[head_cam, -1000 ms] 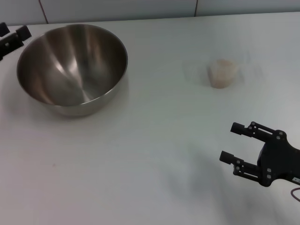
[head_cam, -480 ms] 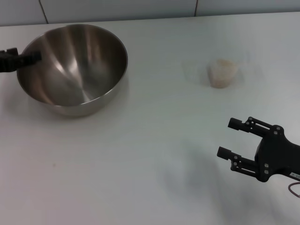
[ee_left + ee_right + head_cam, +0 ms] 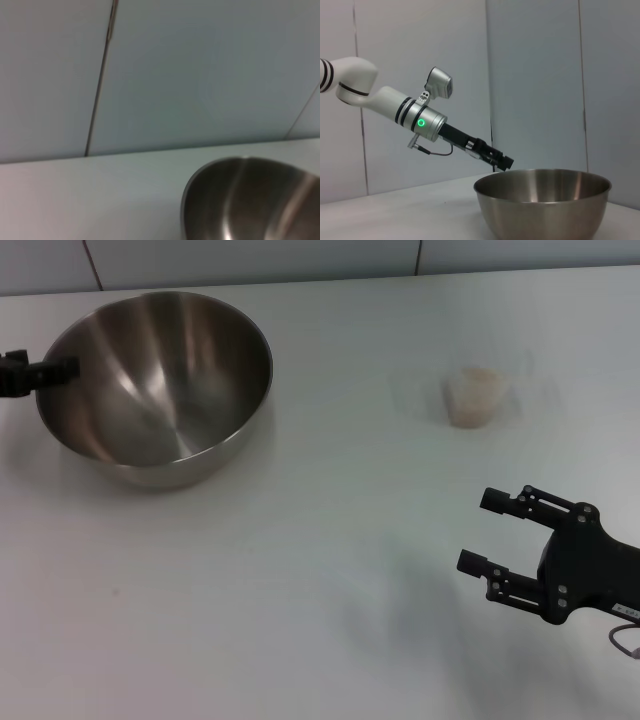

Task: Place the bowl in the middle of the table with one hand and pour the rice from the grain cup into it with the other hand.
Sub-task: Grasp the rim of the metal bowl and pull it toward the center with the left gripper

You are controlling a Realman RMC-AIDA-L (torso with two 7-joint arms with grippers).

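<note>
The steel bowl (image 3: 155, 380) stands on the white table (image 3: 320, 540) at the far left. It also shows in the left wrist view (image 3: 250, 200) and the right wrist view (image 3: 542, 205). My left gripper (image 3: 45, 371) is at the bowl's left rim, and in the right wrist view (image 3: 500, 160) its tip sits just over the rim. The clear grain cup (image 3: 472, 395) stands upright at the far right with rice (image 3: 472, 380) heaped inside. My right gripper (image 3: 479, 530) is open and empty at the near right, well short of the cup.
A pale panelled wall (image 3: 250, 260) runs along the table's far edge. The left arm (image 3: 415, 117) reaches down to the bowl from the left side.
My left gripper has moved in from the table's left edge to the bowl's left rim. My right gripper has drifted slightly left and toward the back. The bowl and cup have not moved.
</note>
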